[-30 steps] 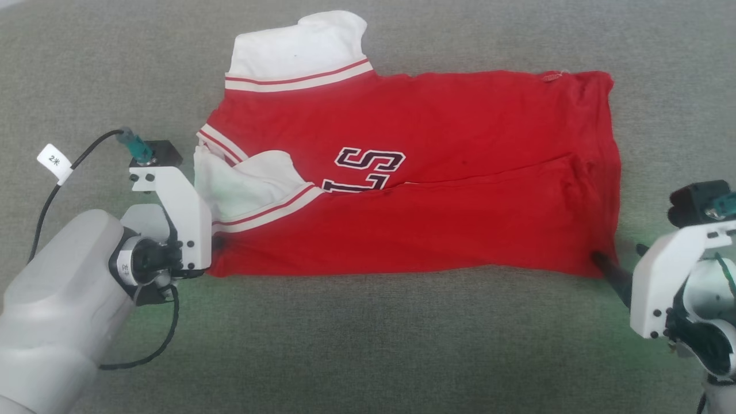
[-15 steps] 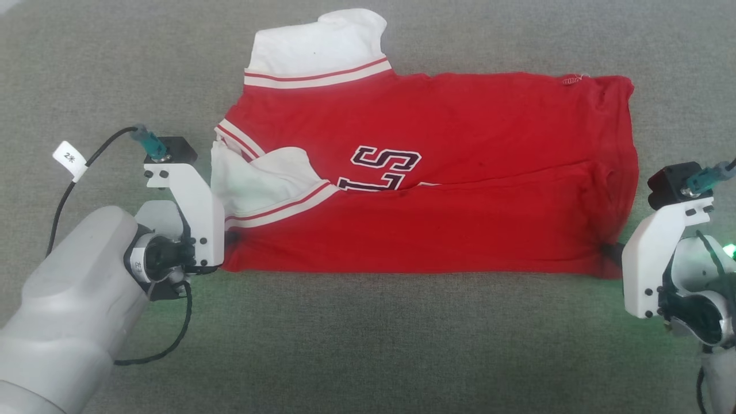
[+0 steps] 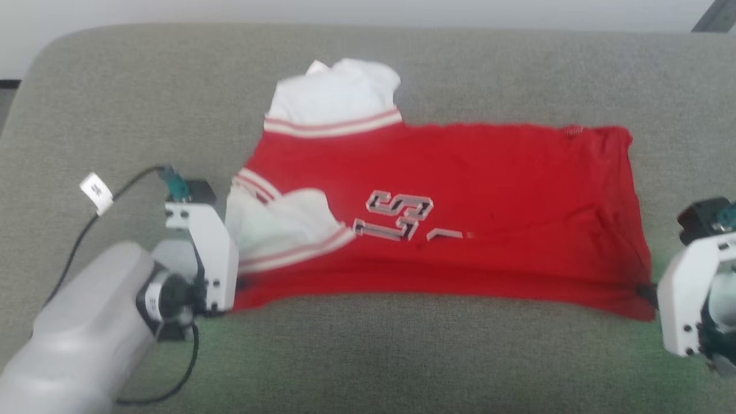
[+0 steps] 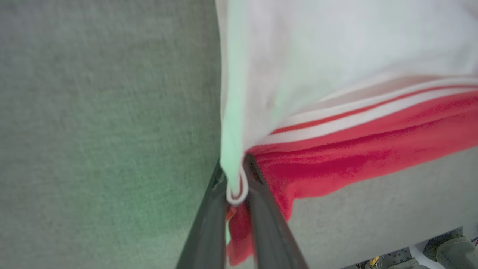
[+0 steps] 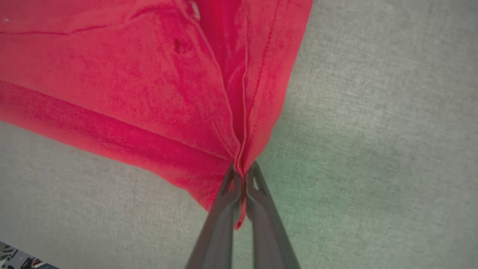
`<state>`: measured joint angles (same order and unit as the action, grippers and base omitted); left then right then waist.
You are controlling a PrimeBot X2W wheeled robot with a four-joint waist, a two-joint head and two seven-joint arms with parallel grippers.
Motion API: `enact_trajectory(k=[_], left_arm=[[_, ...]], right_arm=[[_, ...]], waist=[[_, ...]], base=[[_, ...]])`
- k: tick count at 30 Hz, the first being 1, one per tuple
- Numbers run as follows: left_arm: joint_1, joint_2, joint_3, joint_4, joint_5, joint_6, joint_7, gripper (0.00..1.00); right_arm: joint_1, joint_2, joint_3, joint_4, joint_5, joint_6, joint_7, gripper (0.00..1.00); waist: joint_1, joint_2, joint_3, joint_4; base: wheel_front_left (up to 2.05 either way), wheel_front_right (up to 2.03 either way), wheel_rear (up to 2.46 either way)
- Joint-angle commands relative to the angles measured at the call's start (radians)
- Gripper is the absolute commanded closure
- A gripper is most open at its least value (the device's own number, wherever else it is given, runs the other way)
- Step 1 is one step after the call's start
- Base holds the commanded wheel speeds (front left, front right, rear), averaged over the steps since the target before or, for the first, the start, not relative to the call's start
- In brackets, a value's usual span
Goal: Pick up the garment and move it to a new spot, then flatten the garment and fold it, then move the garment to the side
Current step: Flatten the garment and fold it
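Left claw (image 4: pixel 235 179) pinches the garment (image 3: pixel 489 190) at its near left corner, white trim and red cloth between the fingers (image 4: pixel 263 213); right claw (image 5: pixel 242 172) is pressed together on the near right hem corner. Garment lies folded lengthwise across the middle of the grey cushion (image 3: pixel 368 356), black lettering (image 3: pixel 397 215) half hidden, white sleeve (image 3: pixel 339 92) toward the far edge.

Garment (image 3: pixel 489 184): red cloth, matt, soft knit look, fine creases fanning out from the right fingers (image 5: pixel 218 228).
Sleeve (image 4: pixel 317 56) above the left fingers (image 4: pixel 207 228): white cloth, matt, thinner-looking. Striped trim (image 4: pixel 354 119) beside it is flat and matt.
Fingers: dark, smooth, dull sheen, plastic-like.
Padded surface (image 3: pixel 368 356) either side of the fingers: grey woven cloth, coarse, matt.
Bracket (image 3: pixel 215 259) behind the left fingers: white, smooth, plastic look.
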<state>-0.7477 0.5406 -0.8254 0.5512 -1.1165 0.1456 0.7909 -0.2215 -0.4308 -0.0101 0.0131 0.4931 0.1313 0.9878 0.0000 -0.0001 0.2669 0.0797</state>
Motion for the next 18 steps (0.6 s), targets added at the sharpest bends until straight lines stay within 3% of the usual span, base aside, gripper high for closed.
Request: enact_trajectory(k=[1,8,12,13,14,15,16,17,18], left_arm=[[0.095,0.032,-0.038,-0.02,0.01,0.032,0.04,1.0],[0.19,0.124,-0.046,-0.238,0.01,0.125,0.07,1.0],[0.228,0.137,-0.05,-0.29,0.008,0.156,0.061,1.0],[0.237,0.136,-0.051,-0.298,0.009,0.162,0.057,0.95],[0.247,0.133,-0.052,-0.302,0.009,0.166,0.051,0.8],[0.253,0.128,-0.051,-0.302,0.01,0.167,0.04,0.55],[0.257,0.121,-0.047,-0.298,0.011,0.169,0.027,0.0],[0.258,0.116,-0.045,-0.291,0.008,0.171,0.021,0.0],[0.259,0.113,-0.044,-0.283,0.004,0.172,0.018,0.0]], right_arm=[[0.04,-0.019,-0.025,-0.019,0.004,-0.001,0.022,1.0],[0.154,-0.014,-0.093,-0.102,0.007,-0.001,0.079,1.0],[0.181,0.011,-0.102,-0.112,0.0,-0.001,0.082,1.0],[0.186,0.022,-0.101,-0.109,0.002,-0.001,0.084,1.0],[0.189,0.029,-0.098,-0.105,-0.004,-0.001,0.083,1.0],[0.187,0.036,-0.093,-0.099,-0.011,-0.001,0.076,1.0],[0.181,0.048,-0.09,-0.089,-0.013,-0.001,0.067,1.0],[0.176,0.055,-0.086,-0.081,-0.019,-0.001,0.061,0.92],[0.171,0.059,-0.082,-0.074,-0.027,-0.001,0.052,0.4]], waist=[[0.0,0.0001,-0.025,0.01],[0.0,0.0001,-0.049,0.019],[0.0,0.0001,-0.048,0.017],[0.0,0.0001,-0.048,0.015],[0.0,0.0001,-0.047,0.013],[0.0,0.0001,-0.047,0.011],[0.0,0.0001,-0.046,0.009],[0.0,0.0001,-0.046,0.007],[0.0,0.0001,-0.046,0.005]], base=[[0.0,0.0,0.0],[0.0,0.0,0.0],[0.0,0.0,0.0],[0.0,0.0,0.0],[0.0,0.0,0.0],[0.0,0.0,0.0],[0.0,0.0,0.0],[0.0,0.0,0.0],[0.0,0.0,0.0]])
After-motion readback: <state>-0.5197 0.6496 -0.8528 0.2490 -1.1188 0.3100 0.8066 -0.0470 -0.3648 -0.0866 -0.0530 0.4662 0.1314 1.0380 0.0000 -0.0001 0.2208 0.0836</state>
